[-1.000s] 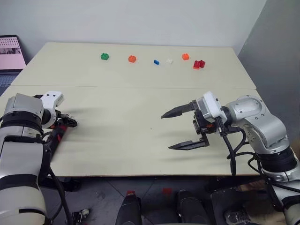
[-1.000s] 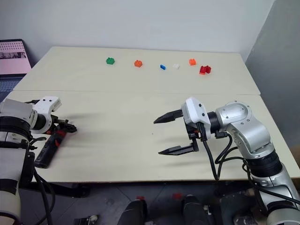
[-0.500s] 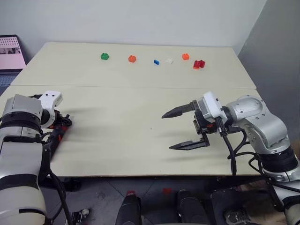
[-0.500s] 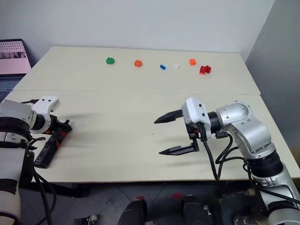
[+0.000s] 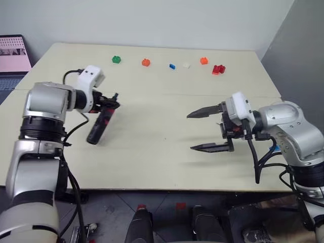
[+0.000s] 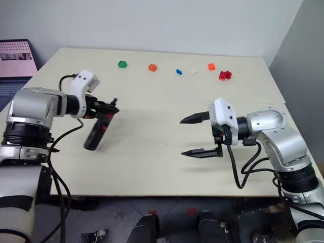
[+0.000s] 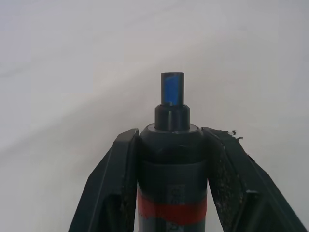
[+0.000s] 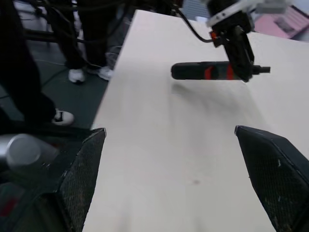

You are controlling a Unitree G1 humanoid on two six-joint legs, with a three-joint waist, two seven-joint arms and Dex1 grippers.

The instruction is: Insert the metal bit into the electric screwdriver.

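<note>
Now lifted clear of the table, the screwdriver hangs in the left gripper, whose fingers are clenched around its body near the narrow tip, the butt end drooping toward the table's front edge. Further right, the right gripper hovers above the table with its fingers spread wide and nothing between them, pointing back at the screwdriver; small coloured bricks line the far side, and the bit cannot be made out
</note>
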